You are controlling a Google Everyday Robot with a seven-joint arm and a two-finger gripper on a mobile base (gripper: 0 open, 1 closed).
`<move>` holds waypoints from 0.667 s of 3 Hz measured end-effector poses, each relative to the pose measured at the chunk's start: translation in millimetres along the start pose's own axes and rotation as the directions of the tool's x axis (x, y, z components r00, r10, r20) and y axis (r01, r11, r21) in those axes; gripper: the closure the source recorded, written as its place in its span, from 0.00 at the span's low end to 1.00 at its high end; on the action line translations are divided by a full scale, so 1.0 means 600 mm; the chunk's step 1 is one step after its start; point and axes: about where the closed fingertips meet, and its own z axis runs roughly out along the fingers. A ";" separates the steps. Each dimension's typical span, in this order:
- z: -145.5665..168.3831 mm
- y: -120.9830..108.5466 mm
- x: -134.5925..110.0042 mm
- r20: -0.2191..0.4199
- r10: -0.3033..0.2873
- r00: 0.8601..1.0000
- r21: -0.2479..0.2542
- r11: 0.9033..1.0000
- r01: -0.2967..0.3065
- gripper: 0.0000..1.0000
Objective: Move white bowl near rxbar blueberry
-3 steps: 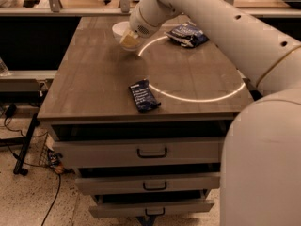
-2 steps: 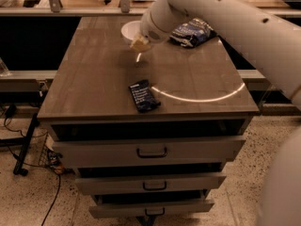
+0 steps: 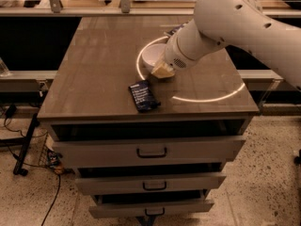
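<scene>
Nothing here that I can actually read. The rxbar blueberry (image 3: pixel 143 96), lying flat on the counter (image 3: pixel 94 65), shows white lines of print on its dark wrapper, but they are too small to make out. My hand (image 3: pixel 162 71) is at the near rim of the white bowl (image 3: pixel 151 55).

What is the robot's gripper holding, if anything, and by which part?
The gripper appears to hold the white bowl by its rim, on the front right edge, the side facing the camera.
</scene>
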 end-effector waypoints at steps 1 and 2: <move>-0.017 0.027 0.030 -0.021 -0.007 1.000 -0.030 1.000 0.006 1.00; -0.035 0.038 0.036 -0.037 -0.043 0.998 -0.065 0.997 0.040 0.74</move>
